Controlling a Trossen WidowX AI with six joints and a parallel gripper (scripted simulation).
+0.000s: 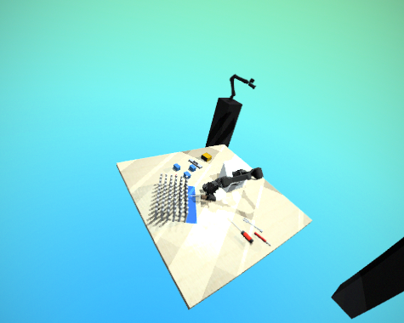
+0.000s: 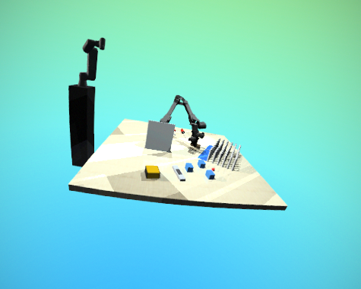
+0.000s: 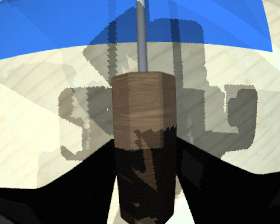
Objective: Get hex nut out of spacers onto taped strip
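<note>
My gripper (image 1: 208, 197) (image 2: 195, 144) (image 3: 144, 143) is shut on the wooden handle of a tool (image 3: 141, 107) (image 1: 204, 197). The tool's thin metal shaft (image 3: 142, 50) points forward over the blue taped strip (image 3: 231, 25) (image 1: 192, 216) (image 2: 205, 153) toward the standing metal spacers (image 1: 169, 197) (image 2: 225, 154). The far end of the shaft is outside the wrist view, and I cannot tell in the top and exterior views whether it reaches between the spacers. The gripper is on the near side of the strip, outside the field. The hex nut cannot be made out in any view.
A red-handled screwdriver (image 1: 247, 237), a smaller red tool (image 1: 262, 238) and a silver wrench (image 1: 253, 225) lie to one side. Blue blocks (image 1: 176, 167) (image 2: 210, 174), a yellow block (image 1: 206, 156) (image 2: 152, 171) and a grey-white bar (image 2: 178, 173) lie on the other. A grey panel (image 2: 159, 136) stands near the arm.
</note>
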